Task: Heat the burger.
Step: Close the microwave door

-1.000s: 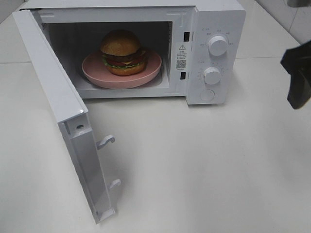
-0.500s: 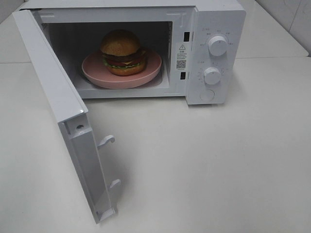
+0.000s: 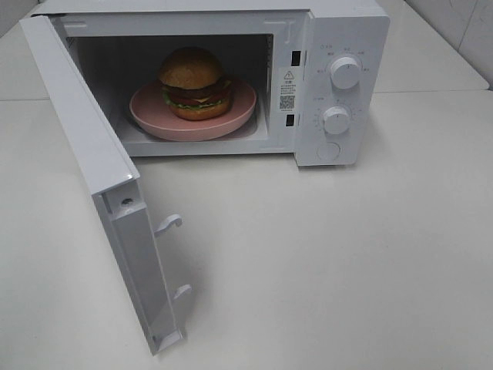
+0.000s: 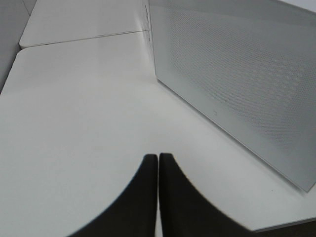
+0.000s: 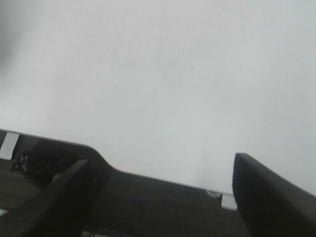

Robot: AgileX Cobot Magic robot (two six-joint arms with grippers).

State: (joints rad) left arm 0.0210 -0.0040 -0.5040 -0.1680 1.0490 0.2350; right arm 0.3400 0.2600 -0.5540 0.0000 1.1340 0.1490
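The burger (image 3: 194,84), golden bun over patty, cheese, tomato and lettuce, sits on a round pink plate (image 3: 146,116) inside the white microwave (image 3: 343,46), whose door (image 3: 85,146) swings wide open toward the front left. Neither gripper shows in the high view. In the left wrist view my left gripper (image 4: 158,157) is shut, its black fingertips pressed together above the white table, with the door's perforated outer face (image 4: 237,84) beside it. The right wrist view shows my right gripper (image 5: 160,170) open, fingers wide apart with nothing between them, over the table edge.
Two white knobs (image 3: 345,72) and a round button (image 3: 329,150) sit on the microwave's right panel. Door latch hooks (image 3: 168,223) stick out from the open door's inner edge. The white table (image 3: 347,254) spreads in front of the microwave.
The right arm's dark gripper, seen at the right edge of the high view a second ago, has withdrawn out of that view. Burger, plate and door have not moved.
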